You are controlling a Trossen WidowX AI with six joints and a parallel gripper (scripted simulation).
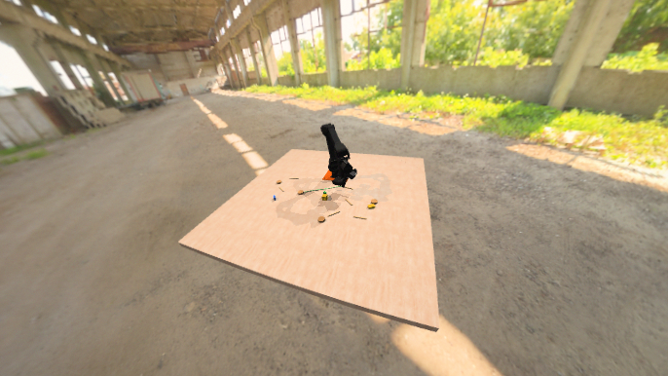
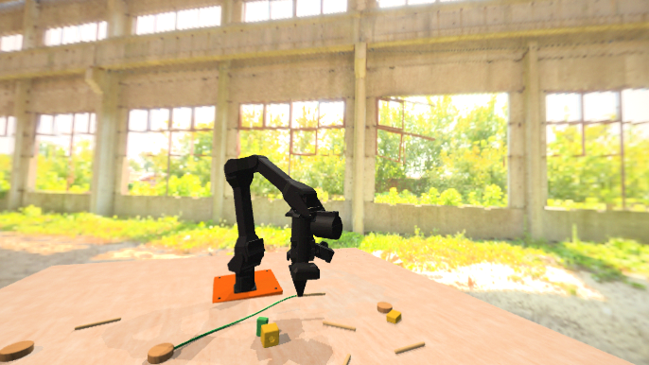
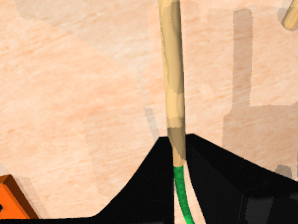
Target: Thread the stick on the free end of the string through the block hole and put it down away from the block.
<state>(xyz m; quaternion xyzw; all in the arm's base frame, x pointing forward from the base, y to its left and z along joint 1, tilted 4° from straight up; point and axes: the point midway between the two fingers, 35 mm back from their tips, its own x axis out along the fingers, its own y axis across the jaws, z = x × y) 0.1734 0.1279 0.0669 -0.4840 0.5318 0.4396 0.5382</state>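
My gripper (image 1: 343, 186) (image 2: 300, 295) (image 3: 176, 144) is shut on the wooden stick (image 2: 316, 294) (image 3: 172, 75) near its string end, low at the table. The stick's free end points away from the arm's base. The green string (image 2: 227, 325) (image 1: 321, 189) (image 3: 180, 190) runs from the stick to the round wooden button (image 1: 300, 192) (image 2: 161, 353). The block looks to be the yellow cube (image 2: 268, 336) (image 1: 324, 198), upright on the table, with a round mark like a hole in its face. The string passes behind it, not through it.
A green block (image 2: 260, 326) stands right behind the yellow cube. Loose sticks (image 2: 339, 325) (image 2: 410, 348) (image 2: 97, 323), another button (image 2: 384, 307) beside a small yellow block (image 2: 394, 317), and a blue object (image 1: 274, 198) lie around. The orange base plate (image 2: 222, 292) (image 3: 10, 202) is behind the gripper.
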